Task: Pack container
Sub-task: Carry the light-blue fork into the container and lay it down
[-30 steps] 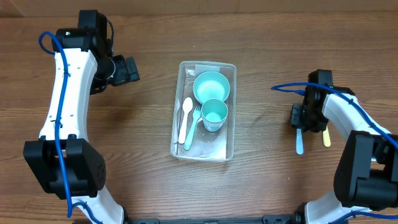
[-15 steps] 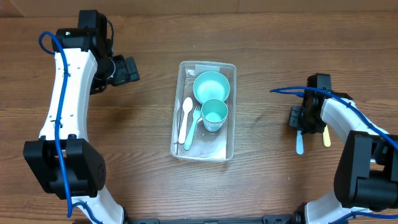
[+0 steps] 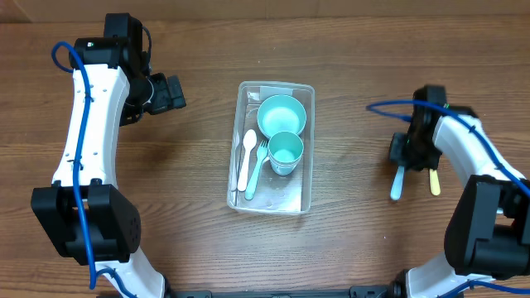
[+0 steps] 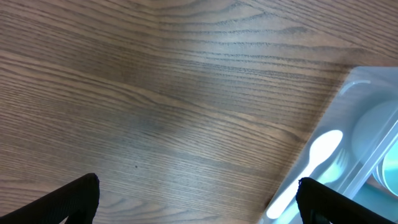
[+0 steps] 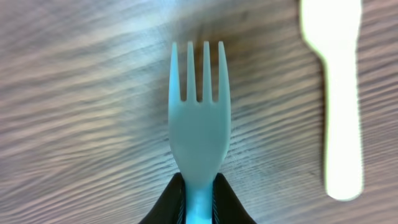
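Observation:
The clear plastic container (image 3: 302, 195) sits mid-table and holds a teal bowl (image 3: 281, 115), a teal cup (image 3: 286, 152), a white spoon (image 3: 247, 157) and a teal fork (image 3: 257, 170). Its corner and the white spoon (image 4: 311, 165) show in the left wrist view. My right gripper (image 3: 403, 157) is shut on a light blue fork (image 3: 397, 184) at the right; the wrist view shows the fork (image 5: 199, 124) pinched by its handle, tines outward. A pale yellow utensil (image 3: 434, 182) lies beside it on the table (image 5: 333, 93). My left gripper (image 3: 172, 93) is open and empty, left of the container.
The wooden table (image 3: 166, 207) lies bare around the container. The white arm links stand along the left and right sides of the overhead view.
My right gripper has shifted slightly right and upward with the blue fork, whose free end has swung a little to the left. The left arm has not moved.

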`<state>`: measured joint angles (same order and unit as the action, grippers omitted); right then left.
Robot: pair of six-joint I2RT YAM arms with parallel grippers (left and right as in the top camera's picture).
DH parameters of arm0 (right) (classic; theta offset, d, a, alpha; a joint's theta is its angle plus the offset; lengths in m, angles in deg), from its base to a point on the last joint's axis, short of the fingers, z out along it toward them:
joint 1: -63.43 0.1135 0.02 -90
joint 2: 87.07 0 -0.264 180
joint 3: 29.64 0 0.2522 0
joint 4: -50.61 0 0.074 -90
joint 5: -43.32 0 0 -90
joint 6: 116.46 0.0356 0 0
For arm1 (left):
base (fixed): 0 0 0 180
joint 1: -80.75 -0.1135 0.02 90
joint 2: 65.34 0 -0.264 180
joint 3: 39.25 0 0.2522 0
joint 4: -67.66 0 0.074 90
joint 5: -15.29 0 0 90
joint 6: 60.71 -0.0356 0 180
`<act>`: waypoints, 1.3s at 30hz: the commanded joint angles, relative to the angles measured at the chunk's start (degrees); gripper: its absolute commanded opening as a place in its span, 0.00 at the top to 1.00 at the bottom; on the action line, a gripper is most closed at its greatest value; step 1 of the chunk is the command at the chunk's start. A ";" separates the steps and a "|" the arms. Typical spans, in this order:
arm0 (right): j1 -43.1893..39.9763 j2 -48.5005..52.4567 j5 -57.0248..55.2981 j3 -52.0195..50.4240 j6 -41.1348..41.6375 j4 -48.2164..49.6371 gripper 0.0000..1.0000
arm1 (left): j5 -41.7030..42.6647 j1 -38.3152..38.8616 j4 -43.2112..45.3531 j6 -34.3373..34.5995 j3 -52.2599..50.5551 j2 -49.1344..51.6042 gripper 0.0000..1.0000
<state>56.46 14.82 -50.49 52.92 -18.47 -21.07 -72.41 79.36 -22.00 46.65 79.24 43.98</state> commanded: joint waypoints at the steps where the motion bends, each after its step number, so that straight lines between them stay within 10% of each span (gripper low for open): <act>1: 1.86 0.02 0.07 9.66 1.03 -4.74 0.96 | 0.04 -0.07 -0.13 -1.09 1.51 0.07 0.00; 12: 23.52 0.02 0.50 28.50 8.83 -13.11 0.96 | 0.02 -0.07 -0.13 -1.09 1.51 0.07 0.00; 39: 50.80 1.53 1.09 24.96 25.24 -0.20 0.96 | 0.04 -0.07 -0.13 -1.09 1.51 0.07 0.00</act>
<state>107.02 16.04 -49.03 78.18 5.96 -21.63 -72.41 79.36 -22.00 46.65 79.24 43.98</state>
